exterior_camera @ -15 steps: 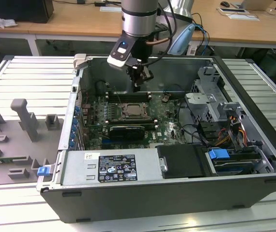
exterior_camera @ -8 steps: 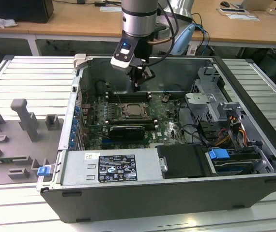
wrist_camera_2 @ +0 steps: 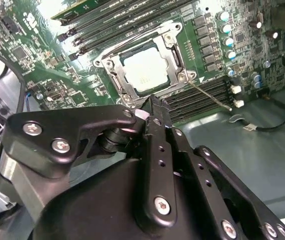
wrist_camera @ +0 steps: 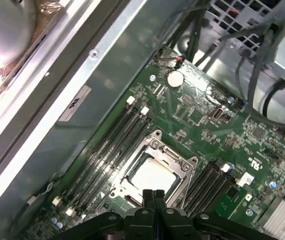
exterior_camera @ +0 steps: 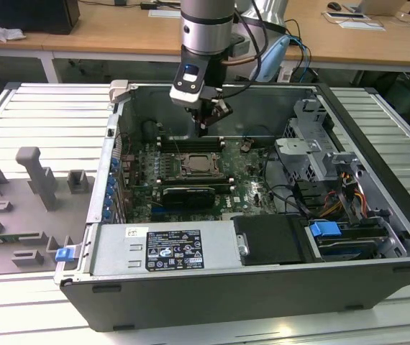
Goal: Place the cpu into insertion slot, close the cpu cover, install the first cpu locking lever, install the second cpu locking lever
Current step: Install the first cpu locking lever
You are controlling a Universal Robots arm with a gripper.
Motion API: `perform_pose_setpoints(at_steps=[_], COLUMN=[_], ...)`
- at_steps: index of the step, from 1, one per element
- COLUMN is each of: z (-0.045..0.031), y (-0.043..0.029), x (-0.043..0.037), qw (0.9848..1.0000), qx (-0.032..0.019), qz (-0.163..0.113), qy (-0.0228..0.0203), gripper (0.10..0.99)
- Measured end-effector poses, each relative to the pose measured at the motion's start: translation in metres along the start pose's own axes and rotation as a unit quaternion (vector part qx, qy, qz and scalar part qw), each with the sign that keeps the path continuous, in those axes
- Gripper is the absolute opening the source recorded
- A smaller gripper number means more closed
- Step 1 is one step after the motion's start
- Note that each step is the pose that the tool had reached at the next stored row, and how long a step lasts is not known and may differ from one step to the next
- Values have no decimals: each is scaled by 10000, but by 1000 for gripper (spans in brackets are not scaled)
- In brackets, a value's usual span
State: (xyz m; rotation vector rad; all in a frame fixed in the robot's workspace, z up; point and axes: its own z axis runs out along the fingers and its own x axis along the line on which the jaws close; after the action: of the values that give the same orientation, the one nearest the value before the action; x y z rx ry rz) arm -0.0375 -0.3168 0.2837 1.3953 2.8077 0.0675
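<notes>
— Cpu (wrist_camera_2: 146, 70) first, in the second wrist view: where does it lie?
— Seated in the insertion slot (wrist_camera_2: 104, 63), pale top upward; the cpu cover (wrist_camera_2: 178, 56) lies down around it, and the chip shows through the square cut-out; a thin metal lever (wrist_camera_2: 210, 95) sticks out from one corner of the slot, away from the frame; whether it is latched I cannot tell.
— And the fingers (wrist_camera_2: 155, 112)?
— Pressed together, with nothing between them; their tips sit in front of one edge of the cover; contact I cannot judge.
— The first wrist view?
— The cpu (wrist_camera: 151, 176) rests in the slot with the cpu cover (wrist_camera: 170, 157) flat around it; long black memory slots (wrist_camera: 112, 145) run on both sides of the socket; the fingers (wrist_camera: 146, 196) meet tip to tip, just over the frame's edge.
— The exterior view?
— The arm (exterior_camera: 206, 29) hangs down into the open computer case (exterior_camera: 212, 309), which lies on the ribbed worktop (exterior_camera: 39, 108); the fingers (exterior_camera: 203, 126) are narrow and hold nothing, hovering above the memory slots (exterior_camera: 190, 144), just beyond the insertion slot (exterior_camera: 178, 167); grey fixture blocks (exterior_camera: 36, 176) stand on the worktop outside the case, at the exterior view's left.
</notes>
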Motion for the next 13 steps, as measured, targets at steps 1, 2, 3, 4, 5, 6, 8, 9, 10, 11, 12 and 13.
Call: perform_pose_setpoints(at_steps=[1,2,3,4,5,6,8,9,10,11,12,13], z=[0,0,0,0,0,0,0,0,0,0,0,0], y=[0,0,0,0,0,0,0,0,0,0,0,0], x=[0,0,0,0,0,0,0,0,0,0,0,0], qw=[10000,9999,9998,9997,9995,9988,9955,9943,9932,9908,9888,9863], qx=[1,2,3,3,4,7,13,15,17,19,21,24], qz=[-74,-124,-181,-227,-302,-499,-946,-1063,-1160,-1349,-1494,-1648], qy=[3,5,7,9,13,21,39,44,48,55,61,68], gripper=[106,106,106,106,106,106,106,106,106,106,106,106])
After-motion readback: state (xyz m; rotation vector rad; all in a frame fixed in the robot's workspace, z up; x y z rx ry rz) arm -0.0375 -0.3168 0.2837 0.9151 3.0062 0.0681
